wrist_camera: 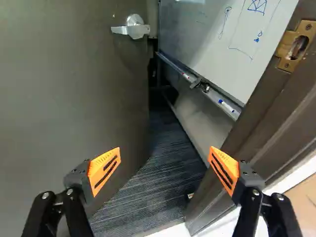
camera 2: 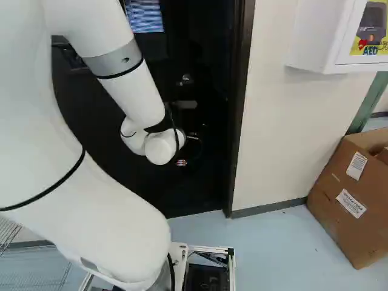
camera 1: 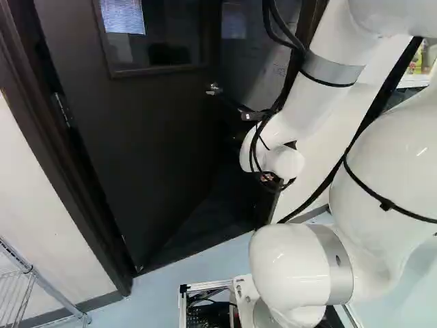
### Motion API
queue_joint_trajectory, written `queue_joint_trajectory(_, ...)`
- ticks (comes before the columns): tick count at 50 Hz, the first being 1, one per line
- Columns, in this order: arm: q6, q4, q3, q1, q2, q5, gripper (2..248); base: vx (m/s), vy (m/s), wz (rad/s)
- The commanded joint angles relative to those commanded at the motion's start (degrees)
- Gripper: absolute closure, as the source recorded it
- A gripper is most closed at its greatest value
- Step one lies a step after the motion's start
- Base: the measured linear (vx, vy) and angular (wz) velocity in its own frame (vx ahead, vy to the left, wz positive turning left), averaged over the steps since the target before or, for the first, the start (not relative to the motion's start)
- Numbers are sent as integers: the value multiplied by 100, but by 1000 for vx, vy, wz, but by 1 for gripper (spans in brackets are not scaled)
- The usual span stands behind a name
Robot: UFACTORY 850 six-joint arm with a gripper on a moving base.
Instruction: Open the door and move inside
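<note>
Left base view: showing the door [camera 1: 157, 137] ajar, swung inward! Right base view: aiming the arm [camera 2: 136, 91] at the doorway [camera 2: 238, 121], yet to drive inside. Wrist view: holding nothing with gripper [wrist_camera: 165, 149] spread wide, apart from the handle [wrist_camera: 134, 28].

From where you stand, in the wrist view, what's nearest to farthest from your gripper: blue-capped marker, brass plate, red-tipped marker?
1. Brass plate, on the door frame.
2. Blue-capped marker, on the tray through the doorway.
3. Red-tipped marker, farther along that tray.
</note>
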Motion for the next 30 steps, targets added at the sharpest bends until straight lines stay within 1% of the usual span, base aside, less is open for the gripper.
queue_joint_trajectory(18, 0, 0, 0, 0, 0, 0, 3, 93, 130, -21)
queue_joint_trajectory(30, 0, 0, 0, 0, 0, 0, 3, 112, 114, -16)
